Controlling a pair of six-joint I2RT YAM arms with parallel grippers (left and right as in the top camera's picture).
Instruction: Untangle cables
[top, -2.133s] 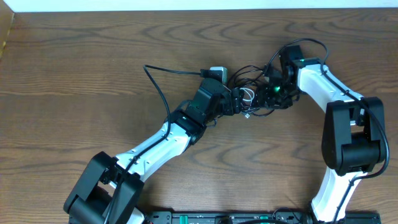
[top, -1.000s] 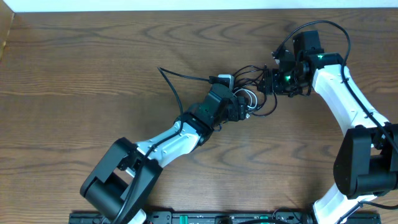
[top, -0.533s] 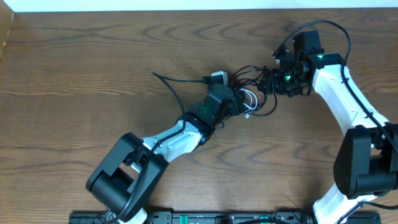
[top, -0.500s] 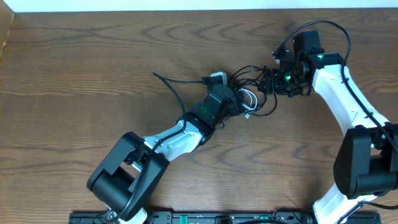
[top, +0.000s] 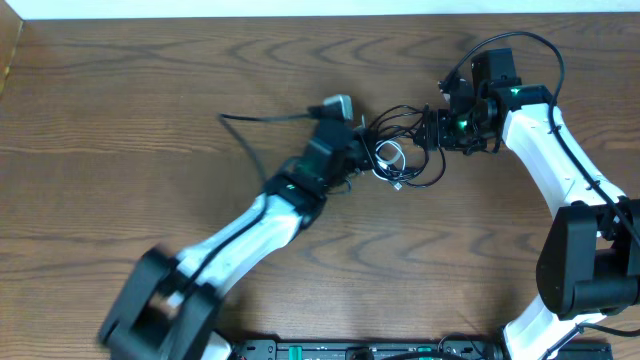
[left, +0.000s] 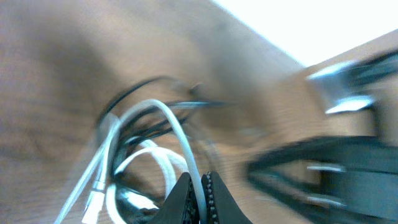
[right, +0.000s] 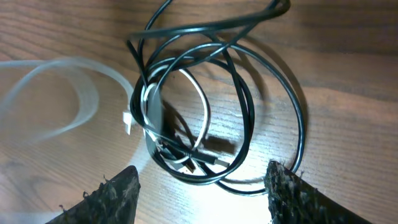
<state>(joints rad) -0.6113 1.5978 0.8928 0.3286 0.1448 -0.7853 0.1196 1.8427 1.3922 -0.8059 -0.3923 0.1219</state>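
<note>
The left claw is pinched together on the white cable (its wrist view is blurred). The right claw stands apart above the black cable, whose coils lie tangled with the white one mid-desk.

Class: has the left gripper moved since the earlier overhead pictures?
Yes. The left gripper, shut on the white cable, has risen slightly.
</note>
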